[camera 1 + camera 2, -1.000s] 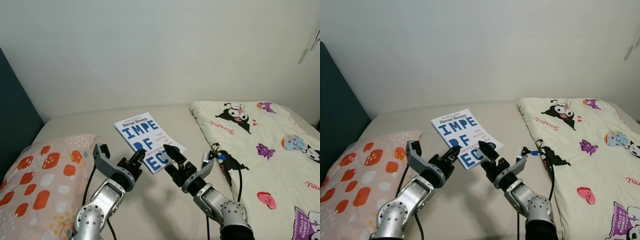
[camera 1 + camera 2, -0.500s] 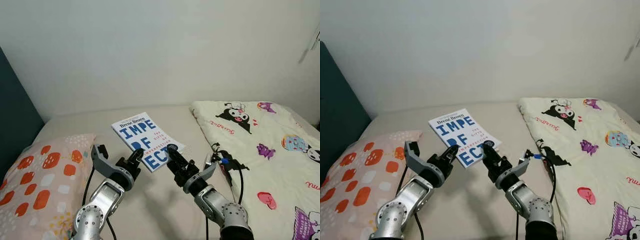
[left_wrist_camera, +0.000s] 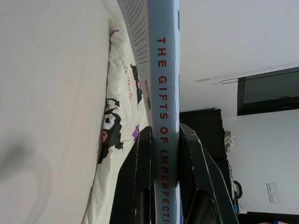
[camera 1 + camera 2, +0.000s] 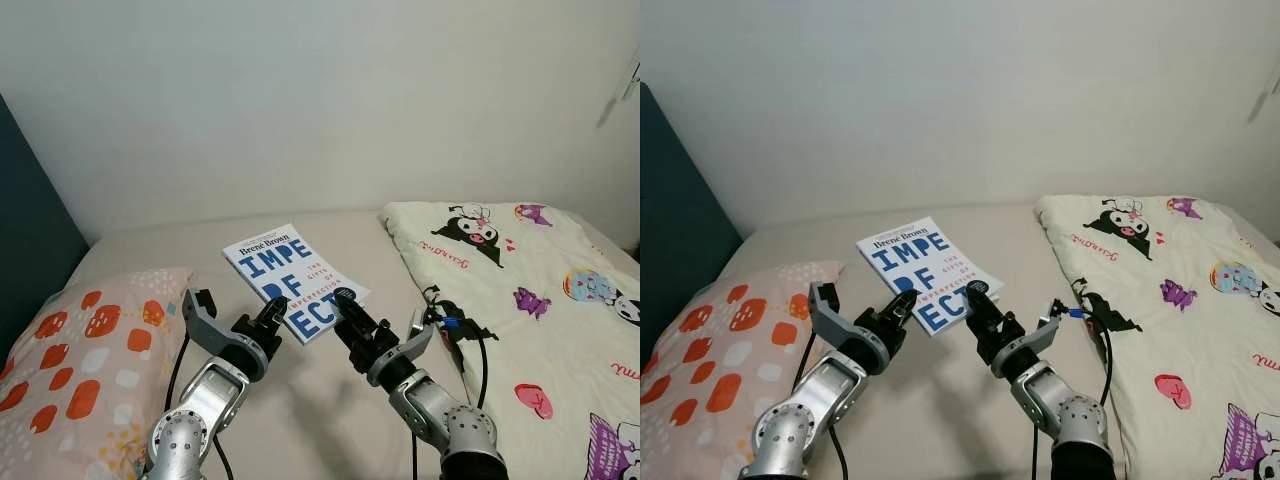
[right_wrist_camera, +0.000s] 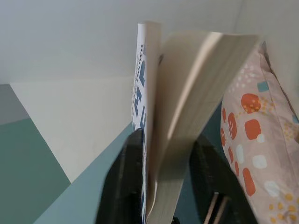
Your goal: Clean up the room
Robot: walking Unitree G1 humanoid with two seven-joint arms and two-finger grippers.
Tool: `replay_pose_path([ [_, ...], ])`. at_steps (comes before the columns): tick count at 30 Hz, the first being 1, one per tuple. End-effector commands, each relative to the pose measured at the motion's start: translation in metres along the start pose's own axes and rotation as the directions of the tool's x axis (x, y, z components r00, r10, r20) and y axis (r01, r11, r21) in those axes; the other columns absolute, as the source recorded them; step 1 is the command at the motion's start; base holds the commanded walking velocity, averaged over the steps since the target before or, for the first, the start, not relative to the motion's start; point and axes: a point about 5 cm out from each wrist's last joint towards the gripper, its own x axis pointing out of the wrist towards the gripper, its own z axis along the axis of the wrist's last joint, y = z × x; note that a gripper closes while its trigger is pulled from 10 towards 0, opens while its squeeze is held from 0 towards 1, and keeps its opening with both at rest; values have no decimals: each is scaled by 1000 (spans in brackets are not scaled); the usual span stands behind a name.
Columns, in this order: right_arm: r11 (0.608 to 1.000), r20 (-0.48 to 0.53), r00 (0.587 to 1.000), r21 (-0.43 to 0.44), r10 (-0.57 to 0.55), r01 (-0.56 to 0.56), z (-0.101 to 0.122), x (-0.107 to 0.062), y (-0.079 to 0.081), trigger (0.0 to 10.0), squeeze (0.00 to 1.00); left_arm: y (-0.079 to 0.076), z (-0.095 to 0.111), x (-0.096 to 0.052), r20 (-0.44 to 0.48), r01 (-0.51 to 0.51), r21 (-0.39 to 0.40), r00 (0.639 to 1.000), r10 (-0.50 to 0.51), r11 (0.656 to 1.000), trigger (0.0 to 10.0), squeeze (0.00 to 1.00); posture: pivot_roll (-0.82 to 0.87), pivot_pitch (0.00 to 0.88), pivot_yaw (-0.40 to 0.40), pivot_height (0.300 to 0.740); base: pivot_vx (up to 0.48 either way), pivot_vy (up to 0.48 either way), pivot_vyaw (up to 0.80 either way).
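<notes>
Book first: we see a white paperback with big blue cover letters held up over the beige bed, tilted with its cover facing upward, between our two grippers. Our left gripper has its black fingers clamped on the near left edge — in the left wrist view the grey-blue spine with red lettering runs straight between the two fingers. Our right gripper is open around the book's near right corner; the right wrist view shows one finger against the cover and the other behind the fanned page block. So the book sits just ahead of and above both grippers, touching each. To the left lies a pink pillow with red and white spots, and to the right a cream quilt printed with cartoon characters — both apart from the book
</notes>
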Motion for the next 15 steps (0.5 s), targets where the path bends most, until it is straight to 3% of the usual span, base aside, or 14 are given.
replay_pose_path([
  [1,999,-1,999,10,33,-33,1,4,6,4039,0,6,-16,-4,3,-24,-95,1000,24,995,10000,0,-12,107,30,740,0,0,0],
  [4,999,-2,999,11,34,-34,1,4,6,4039,0,6,-16,-4,3,-23,-94,1000,23,995,10000,0,-12,107,30,740,0,0,0],
  [5,999,-2,999,12,35,-35,1,4,6,8471,0,6,-17,-4,-1,-21,-92,1000,21,995,10000,0,-13,104,29,740,0,0,0],
  [9,999,-1,999,14,35,-35,2,4,7,8471,0,5,-18,-4,-6,-20,-90,1000,20,996,10000,0,-13,104,29,740,0,0,0],
  [10,999,-3,999,14,36,-36,1,4,7,10000,0,5,-19,-4,-12,-15,-86,1000,14,996,10000,0,-14,100,29,740,0,0,0],
  [14,999,-12,999,15,42,-41,1,4,8,10000,0,3,-24,-4,-37,-1,-64,999,-1,998,10000,0,-16,95,28,740,0,0,0],
  [15,999,-15,999,16,43,-43,1,5,8,10000,518,2,-25,-5,-43,2,-57,999,-5,998,10000,0,-16,94,28,740,0,0,0],
])
